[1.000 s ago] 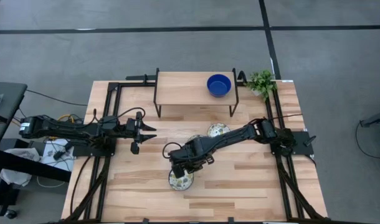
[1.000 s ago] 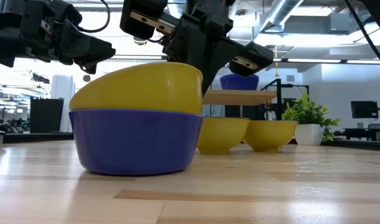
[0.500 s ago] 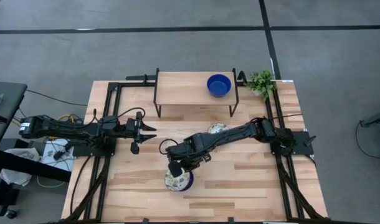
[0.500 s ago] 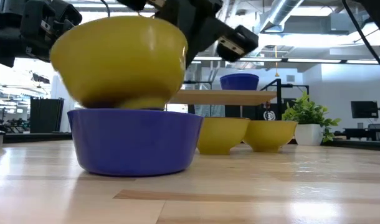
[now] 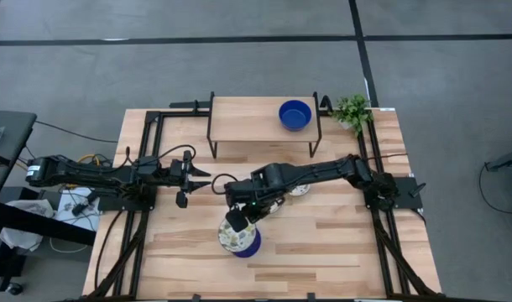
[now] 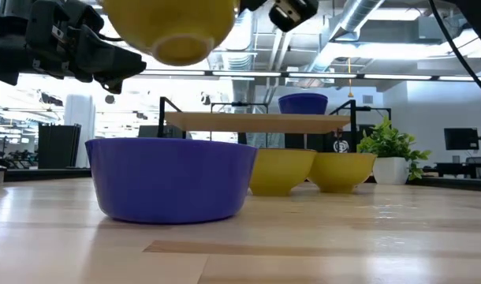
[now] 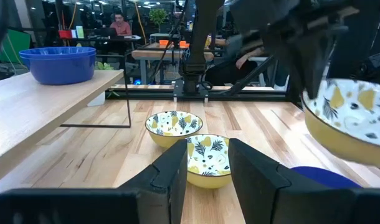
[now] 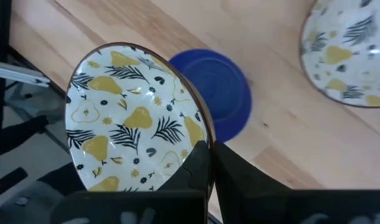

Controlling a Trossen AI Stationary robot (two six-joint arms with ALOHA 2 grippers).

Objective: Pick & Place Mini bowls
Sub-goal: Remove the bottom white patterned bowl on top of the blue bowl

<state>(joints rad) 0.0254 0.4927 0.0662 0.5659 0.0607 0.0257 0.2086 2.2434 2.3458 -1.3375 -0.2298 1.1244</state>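
A second ago the patterned bowl point(image 6: 171, 28) sat nested in the blue bowl point(image 6: 171, 178) near the front of the surface. The right gripper point(image 8: 210, 163), its fingers clamped on the rim, has since raised it clear, and it now hangs above the blue bowl with open air between them. It appears tilted in the overhead view. The right arm's wrist has drawn back toward the far side.

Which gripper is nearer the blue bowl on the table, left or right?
Right. The right gripper hangs just above the blue bowl, shut on a patterned bowl. The left gripper waits off toward the table's left side, open.
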